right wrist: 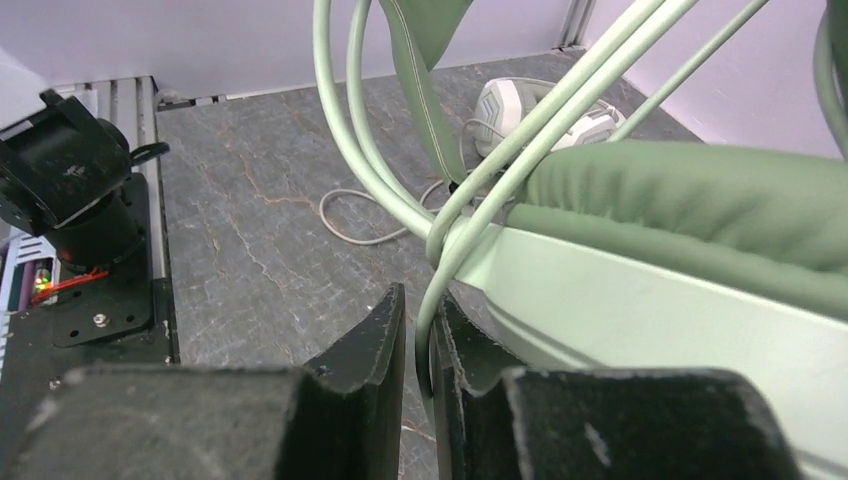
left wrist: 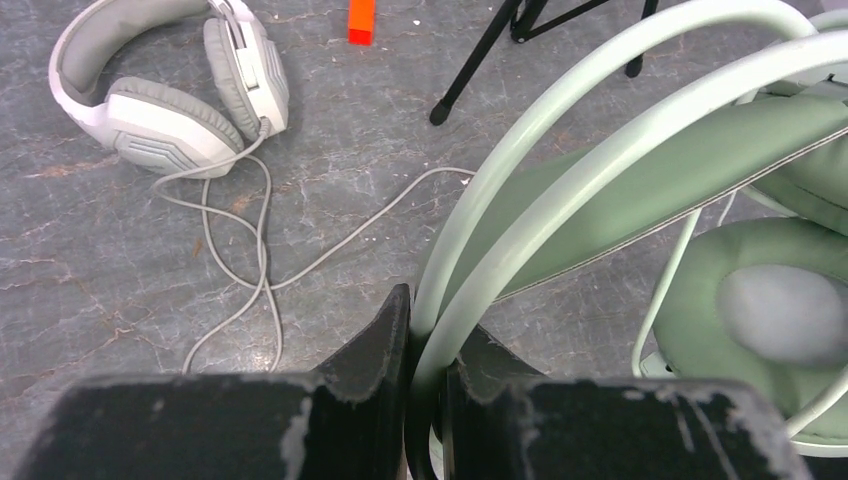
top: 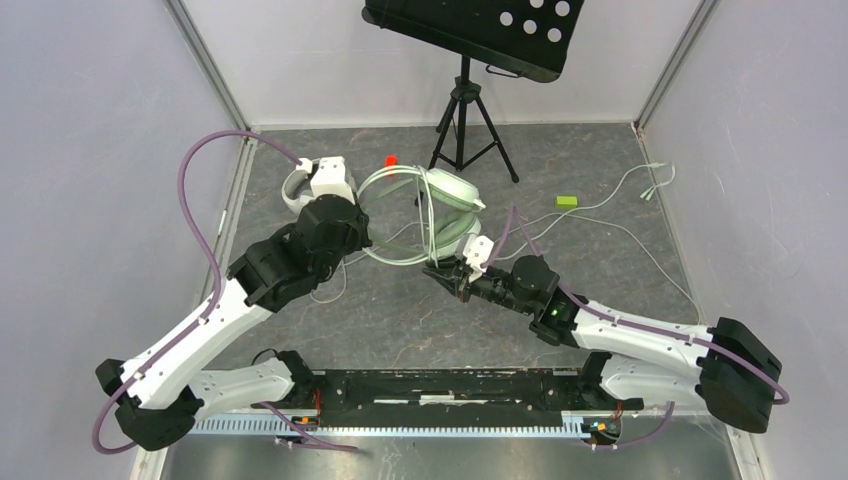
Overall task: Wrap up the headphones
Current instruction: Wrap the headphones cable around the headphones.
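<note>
While the left arm's forearm slants from the lower left of the top view up toward centre, wrist tipped downward, the left gripper [left wrist: 428, 368] stands closed, clamped on the twin thin rails of the mint-green headset [left wrist: 640, 190] at its headband. The right arm folds at an elbow in the lower right corner, and its forearm runs up and left to frame centre. The right gripper [right wrist: 422, 365] is pinched together on one thin rail of the mint headband [right wrist: 560, 120], just below an earcup.

The mint-green headset sits at the centre of the top view, between the two wrists, with several loops of its cable around it. Its rails are smooth, rounded tubing, the inner strap is flat with a stitched edge, and the round cushions look soft and matte.

The white-grey headset [left wrist: 160, 120] lies on the table [top: 400, 320] at the upper left of the left wrist view, apart from both claws. Its earcups are angular and ribbed, and its pale cable [left wrist: 240, 250] trails in loose curves. The table is grey, veined and stone-like. An orange block [left wrist: 361, 20] and a black tripod [top: 465, 120] stand farther back.
</note>
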You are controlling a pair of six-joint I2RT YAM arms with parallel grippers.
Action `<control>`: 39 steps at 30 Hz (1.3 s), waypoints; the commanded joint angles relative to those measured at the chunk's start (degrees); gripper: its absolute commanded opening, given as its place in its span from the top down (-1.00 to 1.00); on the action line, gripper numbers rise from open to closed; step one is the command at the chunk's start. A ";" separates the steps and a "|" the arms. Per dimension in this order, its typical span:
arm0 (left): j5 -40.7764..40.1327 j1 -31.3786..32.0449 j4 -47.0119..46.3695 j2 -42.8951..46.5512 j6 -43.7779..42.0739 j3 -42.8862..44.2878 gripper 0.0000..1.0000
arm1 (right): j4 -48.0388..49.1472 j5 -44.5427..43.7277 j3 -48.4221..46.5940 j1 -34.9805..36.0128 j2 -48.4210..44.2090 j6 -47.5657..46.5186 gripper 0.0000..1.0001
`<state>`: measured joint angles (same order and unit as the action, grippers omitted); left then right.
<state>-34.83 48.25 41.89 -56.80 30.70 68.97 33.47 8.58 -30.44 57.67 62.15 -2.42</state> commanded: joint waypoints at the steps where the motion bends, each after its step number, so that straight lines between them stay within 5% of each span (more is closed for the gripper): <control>1: 1.73 -0.09 -8.50 2.03 6.04 0.75 0.88 | 4.38 -1.28 1.78 0.41 0.74 -1.86 0.62; 25: 9.91 -0.09 -16.85 10.16 12.76 -4.32 0.88 | 29.15 0.52 16.13 1.09 5.60 -7.82 0.60; 32: 10.55 -0.09 -22.32 14.31 15.27 -8.07 0.88 | 35.41 0.85 18.92 1.40 7.41 -5.76 1.00; 39: 4.84 -0.09 -24.57 13.82 12.11 -9.56 0.88 | 34.22 0.35 19.58 3.80 3.71 -5.75 1.00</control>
<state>-25.76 48.25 28.73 -43.51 39.44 58.67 65.01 8.97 -11.86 59.70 68.82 -8.51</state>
